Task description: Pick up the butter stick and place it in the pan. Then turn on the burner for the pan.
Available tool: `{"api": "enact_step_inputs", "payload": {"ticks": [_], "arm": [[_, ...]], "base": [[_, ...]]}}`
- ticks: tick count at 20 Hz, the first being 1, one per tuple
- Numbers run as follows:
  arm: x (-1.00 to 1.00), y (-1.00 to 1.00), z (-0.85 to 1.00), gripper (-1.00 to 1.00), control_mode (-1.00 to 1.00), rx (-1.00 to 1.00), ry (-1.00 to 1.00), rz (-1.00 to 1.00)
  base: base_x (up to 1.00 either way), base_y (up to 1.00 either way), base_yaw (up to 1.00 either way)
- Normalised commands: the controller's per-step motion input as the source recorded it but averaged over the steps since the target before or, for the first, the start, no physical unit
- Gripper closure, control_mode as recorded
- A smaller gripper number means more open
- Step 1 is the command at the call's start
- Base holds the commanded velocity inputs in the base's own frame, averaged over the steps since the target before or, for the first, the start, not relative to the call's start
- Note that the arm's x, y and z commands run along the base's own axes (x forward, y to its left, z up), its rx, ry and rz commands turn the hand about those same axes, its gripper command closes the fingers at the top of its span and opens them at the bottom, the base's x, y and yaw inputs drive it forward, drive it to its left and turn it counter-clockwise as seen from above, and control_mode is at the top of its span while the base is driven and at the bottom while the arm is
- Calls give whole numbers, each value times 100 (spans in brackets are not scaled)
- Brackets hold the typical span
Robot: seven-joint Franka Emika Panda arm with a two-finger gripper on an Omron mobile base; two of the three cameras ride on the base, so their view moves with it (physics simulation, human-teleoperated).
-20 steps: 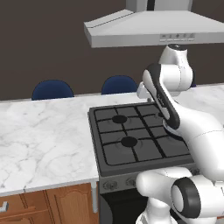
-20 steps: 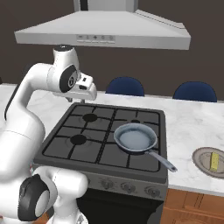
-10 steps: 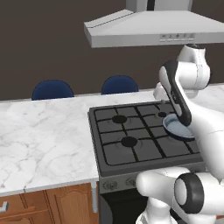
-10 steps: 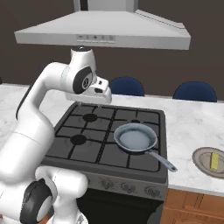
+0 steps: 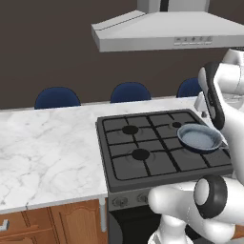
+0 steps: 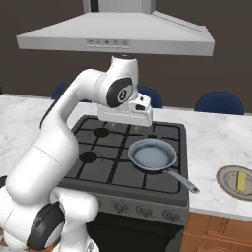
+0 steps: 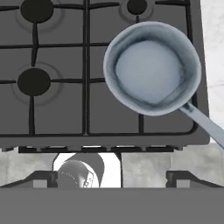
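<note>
White marble counter with black four-burner gas stove. Hand hangs above the stove's rear burners, pointing down, fingers spread with nothing between them. Round grey-blue metal frying pan sits on front right burner, thin handle toward the right front. Small pale-yellow butter stick lies on a round grey plate on the counter, right of the stove.

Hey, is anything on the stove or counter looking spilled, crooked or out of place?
Nothing stands out. The pan sits flat and empty on the stove's front right burner, handle pointing toward the front right. The butter stick lies on a plate on the counter to the right. No spills.
</note>
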Motion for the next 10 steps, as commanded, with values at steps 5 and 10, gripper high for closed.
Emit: {"api": "enact_step_inputs", "payload": {"ticks": [5, 10], "arm": [[-3, -86, 0, -100, -100, 0, 8, 0], [-1, -82, 0, -100, -100, 0, 6, 0]], "base": [[0, 0, 0], [0, 0, 0]]}}
